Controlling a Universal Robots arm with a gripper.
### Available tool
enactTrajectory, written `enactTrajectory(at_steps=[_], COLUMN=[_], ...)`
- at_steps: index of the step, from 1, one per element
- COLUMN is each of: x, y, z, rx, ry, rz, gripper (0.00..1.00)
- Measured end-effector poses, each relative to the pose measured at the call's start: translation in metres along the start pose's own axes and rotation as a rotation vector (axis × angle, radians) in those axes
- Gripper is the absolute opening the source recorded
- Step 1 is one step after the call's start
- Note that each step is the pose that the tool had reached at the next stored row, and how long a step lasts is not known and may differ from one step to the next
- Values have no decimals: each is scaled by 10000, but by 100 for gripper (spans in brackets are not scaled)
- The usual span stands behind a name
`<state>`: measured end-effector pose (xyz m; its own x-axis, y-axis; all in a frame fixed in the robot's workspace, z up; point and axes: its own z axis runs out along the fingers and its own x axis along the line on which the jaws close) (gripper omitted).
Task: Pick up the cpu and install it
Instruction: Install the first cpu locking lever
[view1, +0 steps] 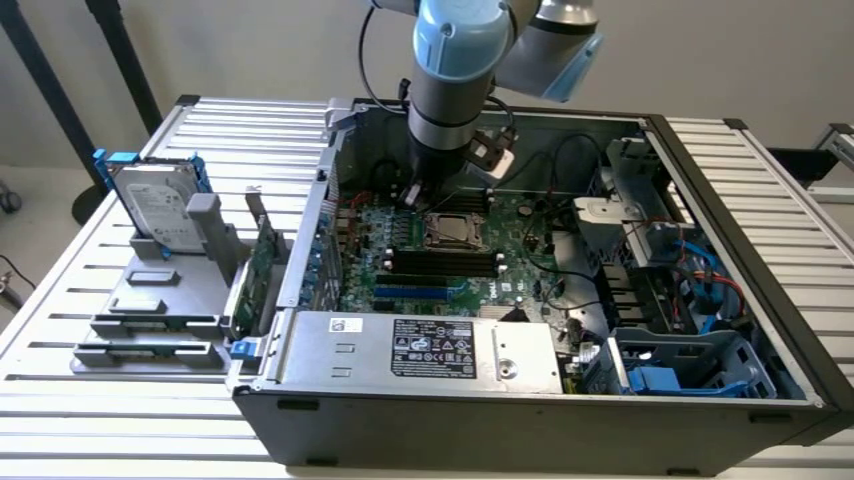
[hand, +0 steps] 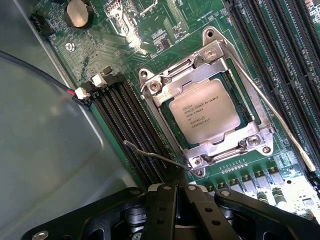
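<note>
Exterior view: set high, off the near side of the table (view1: 80, 300), tilted down and looking toward the far side; mid range, takes in the whole open computer case (view1: 534, 410) and the lower part of the arm (view1: 454, 90) coming in from above; wrist view: rides on the arm, faces almost straight down along the gripper (hand: 176, 192), very close to the motherboard (hand: 125, 45); gripper body in its foreground; shared part: the socket area with the cpu (hand: 204, 111) and the memory slots (hand: 125, 125) beside it, mid-board in the exterior view, seen turned at an angle between the two.
</note>
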<state>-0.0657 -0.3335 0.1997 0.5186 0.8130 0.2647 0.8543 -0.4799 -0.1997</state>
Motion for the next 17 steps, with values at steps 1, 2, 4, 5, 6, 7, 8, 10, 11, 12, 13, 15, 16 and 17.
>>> enactTrajectory(at_steps=[1, 2, 4, 5, 6, 7, 8, 10, 11, 12, 13, 15, 16, 17], x=[1, 1, 1, 1, 1, 0, -1, -5, -7, -9, -11, -16, -18, -20], y=[-1, -2, -4, -4, -5, -5, -6, -8, -9, -9, -9, -7, -5, -4], z=[-3, -5, -9, -11, -12, -13, -15, -19, -20, -21, -21, -23, -25, -25], rx=[-1, -2, -4, -5, -5, -6, -7, -8, -8, -8, -8, -9, -9, -9], ry=[-2, 0, 3, 4, 4, 5, 5, 1, 3, 4, 5, 5, 6, 6], rz=[5, 9, 15, 18, 19, 22, 24, 28, 29, 29, 29, 33, 33, 32], gripper=[11, 11, 11, 11, 11, 11, 11, 11, 11, 11, 11, 11, 11, 11])
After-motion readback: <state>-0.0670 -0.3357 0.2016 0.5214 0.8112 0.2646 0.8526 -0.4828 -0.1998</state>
